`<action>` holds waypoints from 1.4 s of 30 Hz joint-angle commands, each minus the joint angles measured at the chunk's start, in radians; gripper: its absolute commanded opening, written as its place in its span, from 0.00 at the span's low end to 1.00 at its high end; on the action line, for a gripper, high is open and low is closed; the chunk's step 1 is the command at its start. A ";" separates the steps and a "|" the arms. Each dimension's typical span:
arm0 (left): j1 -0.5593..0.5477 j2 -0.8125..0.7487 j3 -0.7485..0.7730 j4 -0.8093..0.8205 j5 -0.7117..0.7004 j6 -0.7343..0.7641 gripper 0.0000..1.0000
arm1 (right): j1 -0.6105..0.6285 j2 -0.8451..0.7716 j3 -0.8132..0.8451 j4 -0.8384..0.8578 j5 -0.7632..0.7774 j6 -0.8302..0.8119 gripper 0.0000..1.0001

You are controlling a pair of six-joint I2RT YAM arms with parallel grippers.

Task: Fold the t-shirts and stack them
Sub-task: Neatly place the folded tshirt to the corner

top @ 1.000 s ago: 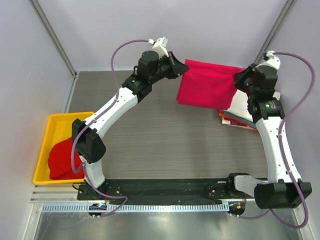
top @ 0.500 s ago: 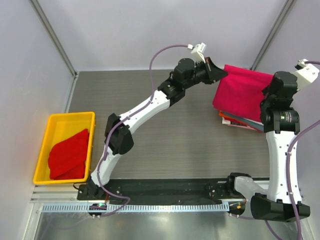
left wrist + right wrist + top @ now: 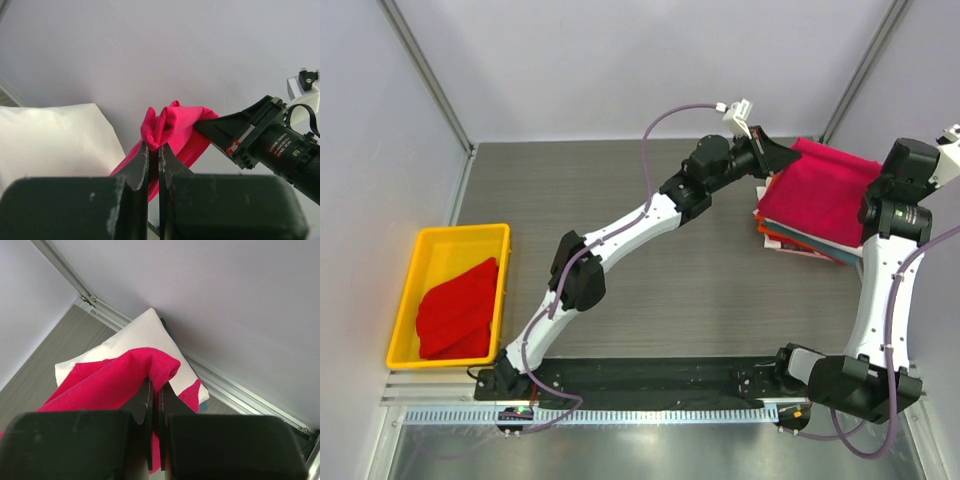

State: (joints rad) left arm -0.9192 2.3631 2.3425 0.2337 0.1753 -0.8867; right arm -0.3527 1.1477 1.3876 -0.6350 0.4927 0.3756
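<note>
We see the left hand (image 3: 154,149) clamped tight on a bunched corner of the magenta-pink soft cloth t-shirt (image 3: 822,190), its two dark fingers pressed together with the fabric puffing out above them. The right hand (image 3: 154,386) is likewise pinched on another folded edge of the same shirt. Between the two hands the shirt spreads over the pile of folded t-shirts (image 3: 798,243) at the far right of the grey wood-grain bench (image 3: 650,215); we cannot tell whether it rests fully on the pile. Directly beneath it lies a white folded t-shirt (image 3: 145,332). Well apart, at the left edge, a darker red crumpled t-shirt (image 3: 455,310) lies in the yellow plastic tray (image 3: 442,238).
</note>
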 commanded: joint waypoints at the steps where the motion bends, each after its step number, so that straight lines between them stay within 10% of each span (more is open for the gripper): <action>1: 0.016 0.036 0.075 0.124 -0.076 -0.018 0.00 | -0.052 0.026 0.019 0.031 0.014 0.009 0.01; 38: -0.036 0.366 0.336 0.326 -0.591 -0.057 0.01 | -0.166 0.225 -0.030 0.179 -0.025 0.075 0.01; 40: -0.035 0.389 0.357 0.335 -0.628 -0.055 0.09 | -0.167 0.271 -0.006 0.192 -0.022 0.088 0.01; 42: -0.035 0.392 0.356 0.346 -0.724 -0.037 0.63 | -0.167 0.319 0.022 0.231 -0.031 0.089 0.04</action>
State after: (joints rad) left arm -0.9894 2.7617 2.6347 0.4473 -0.3073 -0.9539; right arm -0.4870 1.4120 1.3506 -0.4999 0.3786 0.4557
